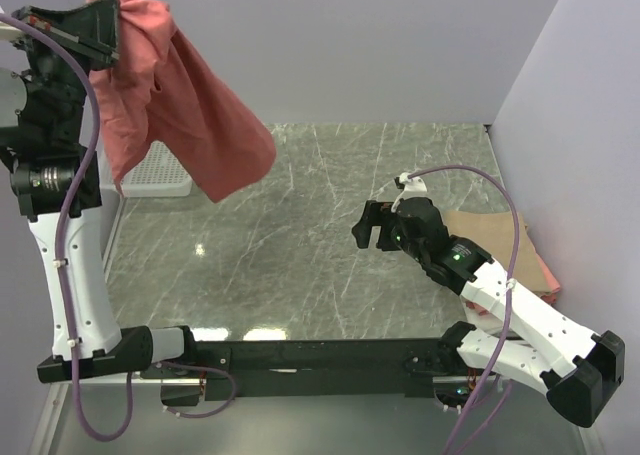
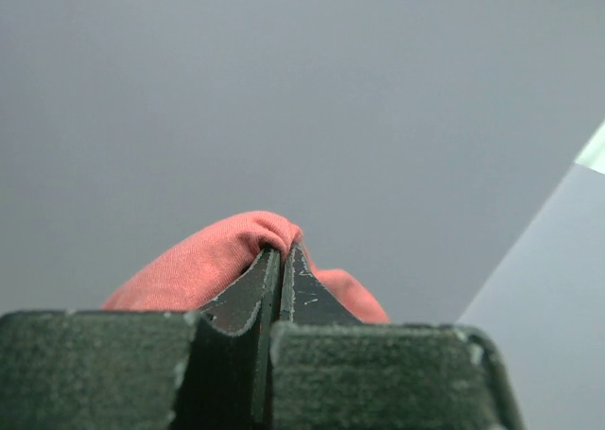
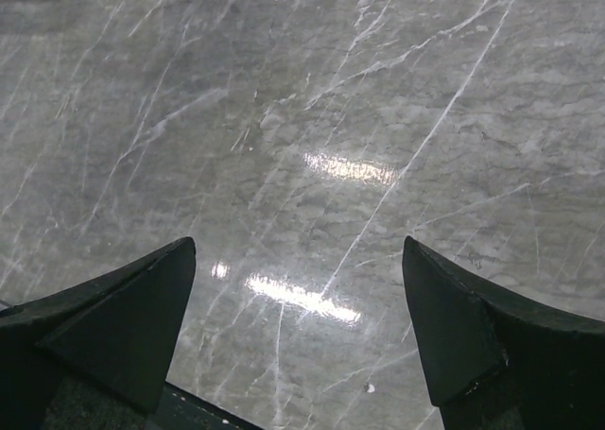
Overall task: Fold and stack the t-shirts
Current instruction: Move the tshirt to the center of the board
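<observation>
Left end effector [image 1: 105, 40] clamped on salmon-red t-shirt [image 1: 190, 105], raised high at far left, cloth hanging free near white basket [image 1: 160, 178]. Right end effector [image 1: 372, 227] fingers apart, empty, over worktop [image 1: 280, 265] right of centre.

Your salmon-red t-shirt [image 1: 185, 105] is clear of the table [image 1: 300, 235], lifted high above its far-left corner. One bunched edge is pinched between the closed fingers of the left gripper [image 1: 105, 35]. The rest hangs loose and unfolded, draping down and rightward in a wide, crumpled flap over the table's far-left part. In the left wrist view you see only a rounded ridge of red cloth [image 2: 203, 260] humped over the fingertips. At the table's right edge a folded tan shirt [image 1: 485, 231] lies flat. A pink shirt [image 1: 546, 278] peeks out beneath it on the near-right side.
</observation>
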